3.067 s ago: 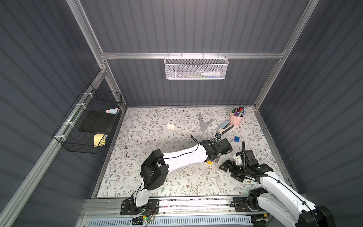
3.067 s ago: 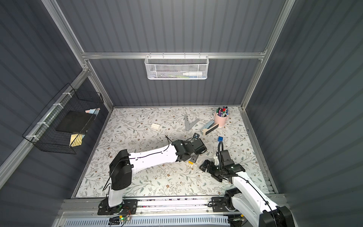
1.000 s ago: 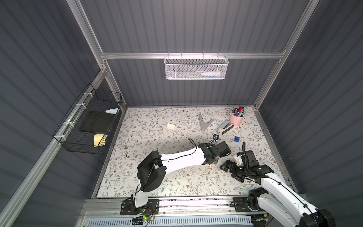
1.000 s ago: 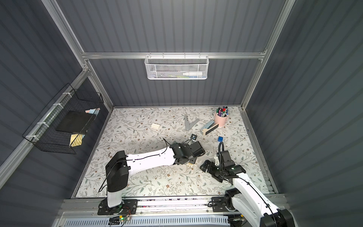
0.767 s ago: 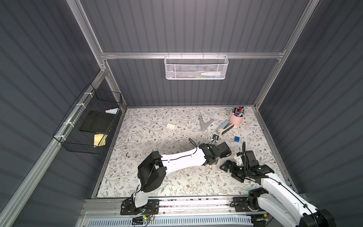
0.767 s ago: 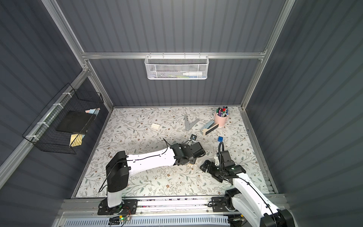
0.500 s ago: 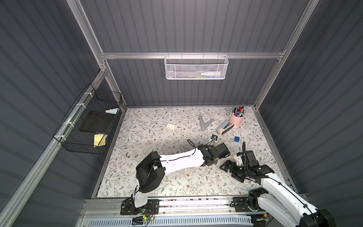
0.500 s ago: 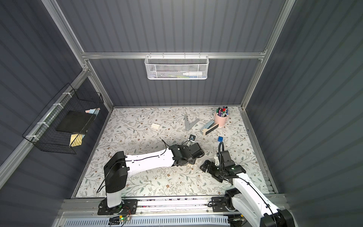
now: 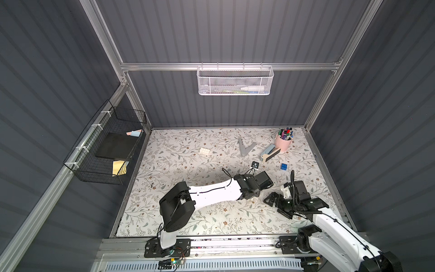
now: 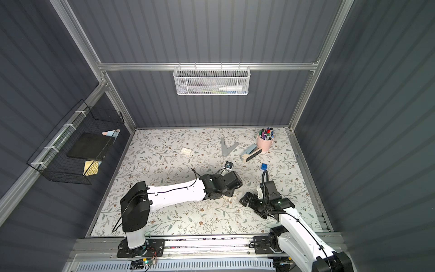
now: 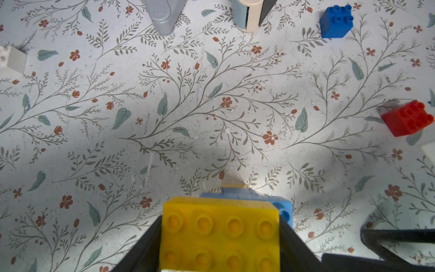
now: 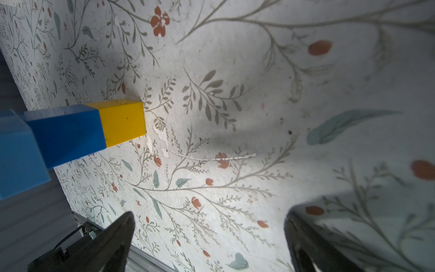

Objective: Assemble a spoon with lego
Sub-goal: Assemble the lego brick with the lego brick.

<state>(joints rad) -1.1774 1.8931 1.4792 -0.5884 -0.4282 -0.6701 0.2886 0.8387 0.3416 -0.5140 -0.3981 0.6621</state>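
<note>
Black plastic fingers of the right end effector [image 12: 208, 226] stand wide apart and empty at the near right of the table [image 9: 235, 219], where the arm has held its place over the last seconds. Just to its left, the left end effector [image 11: 220, 247] is clamped on the wide yellow brick of the part-built spoon [image 11: 221, 216]. The spoon's blue-and-yellow handle [image 12: 82, 131] points down toward the table, though whether its tip touches cannot be told. Over the past three seconds the left arm [image 9: 211, 194] has swung slightly left and drawn the spoon a little nearer. The yellow tip, once plain from above, is now mostly tucked under the wrist. That looks like repositioning, not a newly added piece. Beyond lie loose pieces: a red brick [image 11: 407, 117] to the right, a blue brick [image 9: 283, 166] farther off, and a white brick [image 9: 204, 151] at the far left. All three lie apart from both end effectors, so the spoon's head is probably unfinished.
</note>
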